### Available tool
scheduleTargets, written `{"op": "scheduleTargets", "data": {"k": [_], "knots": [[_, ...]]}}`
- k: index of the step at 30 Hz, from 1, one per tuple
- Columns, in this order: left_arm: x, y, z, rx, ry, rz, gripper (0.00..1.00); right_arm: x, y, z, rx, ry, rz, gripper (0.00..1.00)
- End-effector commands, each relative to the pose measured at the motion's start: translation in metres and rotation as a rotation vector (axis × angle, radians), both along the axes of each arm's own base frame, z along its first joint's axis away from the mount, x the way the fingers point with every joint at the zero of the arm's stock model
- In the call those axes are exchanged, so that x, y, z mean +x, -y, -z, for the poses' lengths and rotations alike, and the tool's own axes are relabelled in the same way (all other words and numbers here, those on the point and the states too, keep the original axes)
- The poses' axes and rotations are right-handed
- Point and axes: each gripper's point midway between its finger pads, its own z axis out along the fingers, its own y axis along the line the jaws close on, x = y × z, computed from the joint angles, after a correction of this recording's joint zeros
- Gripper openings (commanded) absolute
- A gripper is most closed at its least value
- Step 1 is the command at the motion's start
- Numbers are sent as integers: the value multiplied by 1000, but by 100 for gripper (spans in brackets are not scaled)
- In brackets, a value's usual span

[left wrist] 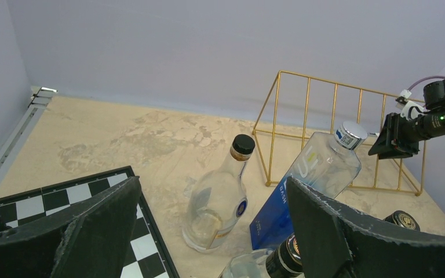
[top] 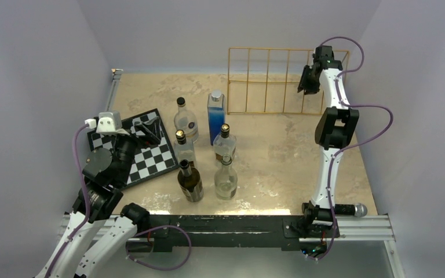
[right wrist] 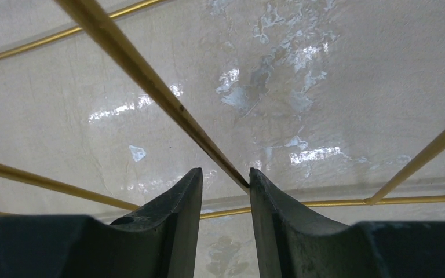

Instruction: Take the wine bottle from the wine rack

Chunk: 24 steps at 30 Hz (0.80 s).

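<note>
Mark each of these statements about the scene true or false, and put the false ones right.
1. The wine rack holds no bottle. True.
2. The right jaws straddle one of the rack's gold rods. True.
3. The left jaws grip a bottle. False: they stand open and empty above the checkerboard.
4. The blue bottle lies on its side. False: it stands upright among the other bottles.
5. The rack stands on the checkerboard. False: it stands on the table at the far right, well apart from the board.
</note>
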Motion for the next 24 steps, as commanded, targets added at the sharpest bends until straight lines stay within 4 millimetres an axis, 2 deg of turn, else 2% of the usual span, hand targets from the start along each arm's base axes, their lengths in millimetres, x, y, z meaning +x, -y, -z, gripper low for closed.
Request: {"op": "scheduleTargets", "data": {"k": [1, 4, 9, 13, 24], "knots": [[0, 0, -13, -17, 39, -3, 99, -3, 0, -12, 30, -2, 25, 37], [0, -1, -13, -17, 40, -9, 99, -4, 5, -12, 28, -7, 50, 28], [-1, -3, -14, -18, 45, -17, 99, -3, 8, -14, 24, 12, 85, 0], [0, -2, -13, -16, 42, -11, 99, -3, 13, -25, 4, 66, 126, 0], [0, -1, -13, -15, 41, -5, 99, -12, 17, -23, -7, 58, 170, 0]]}}
